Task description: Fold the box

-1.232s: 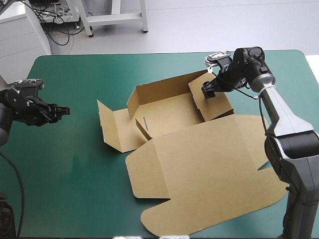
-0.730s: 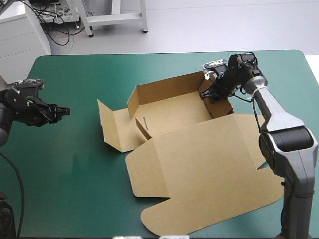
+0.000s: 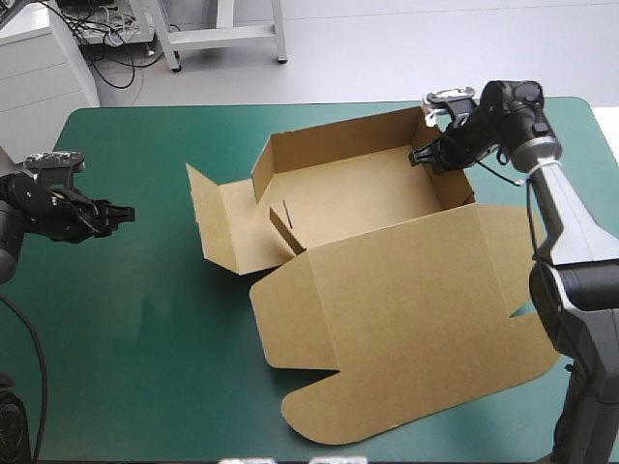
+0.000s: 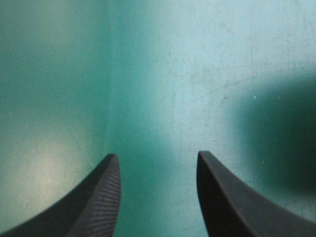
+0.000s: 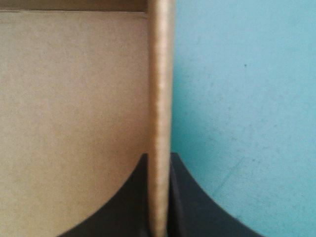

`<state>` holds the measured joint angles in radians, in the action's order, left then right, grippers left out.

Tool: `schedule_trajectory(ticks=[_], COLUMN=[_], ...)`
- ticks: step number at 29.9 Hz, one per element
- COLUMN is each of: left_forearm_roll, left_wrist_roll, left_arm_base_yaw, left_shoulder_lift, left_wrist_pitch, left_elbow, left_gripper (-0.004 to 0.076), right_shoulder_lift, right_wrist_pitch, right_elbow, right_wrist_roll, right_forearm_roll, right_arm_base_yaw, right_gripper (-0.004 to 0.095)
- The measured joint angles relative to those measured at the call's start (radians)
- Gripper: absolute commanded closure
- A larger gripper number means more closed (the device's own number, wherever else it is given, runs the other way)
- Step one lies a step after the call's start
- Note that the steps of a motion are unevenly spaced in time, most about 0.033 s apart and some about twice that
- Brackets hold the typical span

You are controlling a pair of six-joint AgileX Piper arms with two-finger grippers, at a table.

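Observation:
The brown box (image 3: 358, 208) lies mid-table as an open tray, with its back wall (image 3: 338, 145) raised. Its big lid (image 3: 406, 329) lies flat toward the table's front. A side flap (image 3: 218, 227) stands splayed on the left. At the far right corner my right gripper (image 3: 432, 155) is shut on the upright right wall. In the right wrist view the wall's edge (image 5: 159, 89) runs between the fingers of that gripper (image 5: 159, 157), with the inner face (image 5: 74, 123) on one side. My left gripper (image 3: 126, 213) hovers far left of the box, open (image 4: 157, 156) over bare cover.
The teal-green cover (image 3: 126, 319) shows between the left gripper and the box's side flap. The lid's rounded corner (image 3: 319, 425) reaches close to the table's front edge. The table's right edge (image 3: 602, 126) lies just beyond the right arm.
The right gripper has shut on the box's right wall and swung it upright, moving right and toward the far edge. The box shifted slightly with it. The left arm has stayed still.

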<state>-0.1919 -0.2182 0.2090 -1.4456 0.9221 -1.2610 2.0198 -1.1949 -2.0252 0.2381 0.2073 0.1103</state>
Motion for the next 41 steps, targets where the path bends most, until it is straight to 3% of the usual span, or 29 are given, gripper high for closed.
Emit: schedule_trajectory(ticks=[6,9,15,24,30,41], left_forearm_roll=[-0.044,-0.122,-0.388,-0.807,-1.034,-1.225], left_wrist_roll=[-0.012,-0.060,-0.244,-0.493,-0.567,-0.598], left_arm_base_yaw=[0.000,0.000,0.000,-0.013,-0.036,-0.175], left_shoulder_lift=[-0.019,-0.045,-0.103,-0.150,-0.152,-0.179], left_wrist_pitch=[-0.027,-0.027,0.010,0.069,0.091,0.111], left_elbow=[0.000,0.000,0.000,0.000,0.000,0.000], left_gripper=[0.0379,0.0379,0.0379,0.0379,0.0379,0.0360], right_shoulder_lift=[-0.103,-0.151,-0.213,-0.219,-0.219,-0.161], right_wrist_pitch=[-0.004,-0.007,-0.040,-0.003,0.019,0.031], right_elbow=[-0.001,-0.002,-0.002,-0.002,-0.002,-0.002], right_wrist_roll=[0.050,0.058,0.068,0.072,0.067,0.044], right_forearm_roll=[0.186,0.219,0.263,0.463,0.430,0.367], right_arm_base_yaw=[-0.111,-0.145,-0.152,-0.152,-0.130,-0.105], right_gripper=[0.0916,0.0916,0.0916,0.0916,0.0916,0.0916])
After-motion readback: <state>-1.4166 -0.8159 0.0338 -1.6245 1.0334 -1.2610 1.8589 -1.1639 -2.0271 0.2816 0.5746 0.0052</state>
